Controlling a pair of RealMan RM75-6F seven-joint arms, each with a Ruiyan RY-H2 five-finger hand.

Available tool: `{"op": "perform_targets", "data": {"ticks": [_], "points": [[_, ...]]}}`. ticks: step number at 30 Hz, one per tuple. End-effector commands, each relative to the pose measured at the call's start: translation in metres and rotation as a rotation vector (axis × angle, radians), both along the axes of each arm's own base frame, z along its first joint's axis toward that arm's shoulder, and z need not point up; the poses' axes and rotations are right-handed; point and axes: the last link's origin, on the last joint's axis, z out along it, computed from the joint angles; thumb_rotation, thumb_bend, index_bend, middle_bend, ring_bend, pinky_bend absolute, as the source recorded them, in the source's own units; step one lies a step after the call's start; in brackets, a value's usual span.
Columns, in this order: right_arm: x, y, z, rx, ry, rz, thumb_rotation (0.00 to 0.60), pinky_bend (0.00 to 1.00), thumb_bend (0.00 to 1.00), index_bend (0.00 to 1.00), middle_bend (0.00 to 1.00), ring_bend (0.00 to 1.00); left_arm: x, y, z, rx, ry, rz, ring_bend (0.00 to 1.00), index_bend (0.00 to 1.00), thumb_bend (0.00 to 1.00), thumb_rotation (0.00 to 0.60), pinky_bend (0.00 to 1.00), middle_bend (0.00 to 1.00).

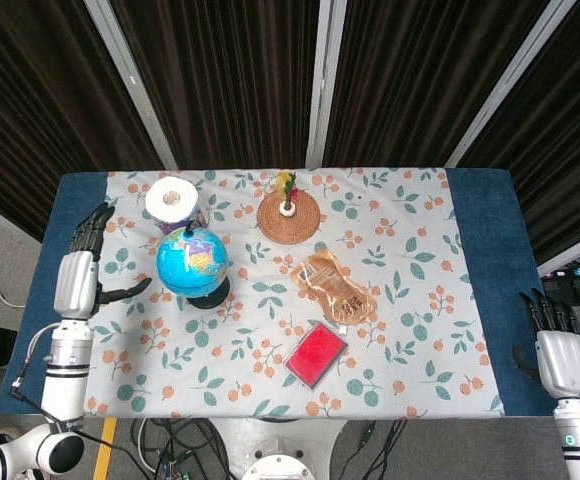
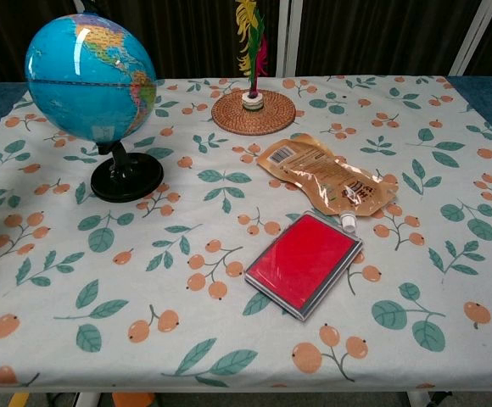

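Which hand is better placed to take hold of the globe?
Probably the left hand: it hangs open just beside the globe, apart from it. The right hand sits off the table's right edge.
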Motion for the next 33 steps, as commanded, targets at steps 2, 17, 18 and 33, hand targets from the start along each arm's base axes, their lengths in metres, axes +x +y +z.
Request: {"op": "perform_targets", "data": {"ticks": [2,17,18,33], "points": [[-0.001,0.0,-0.001,0.004,-0.003,-0.002,0.6,0.0,0.31,0.0,0.0,0.0,0.019,-0.007,-0.019,-0.067,0.017,-0.059,0.0,0.04,0.0,0.6,0.0,0.0],[-0.007,0.001,0.003,-0.006,-0.006,-0.016,0.6,0.0,0.31,0.0,0.0,0.0,0.053,0.017,-0.059,-0.076,0.014,-0.096,0.0,0.03,0.0,0.6,0.0,0.0],[-0.007,0.001,0.003,-0.006,-0.006,-0.016,0.6,0.0,0.31,0.0,0.0,0.0,0.052,0.018,-0.06,-0.078,0.013,-0.092,0.0,0.03,0.0,0.6,0.0,0.0],[-0.006,0.0,0.001,-0.001,-0.006,-0.014,0.6,0.0,0.31,0.0,0.0,0.0,0.023,0.015,-0.04,-0.046,0.035,-0.026,0.0,0.03,0.0,0.6,0.0,0.0]]}}
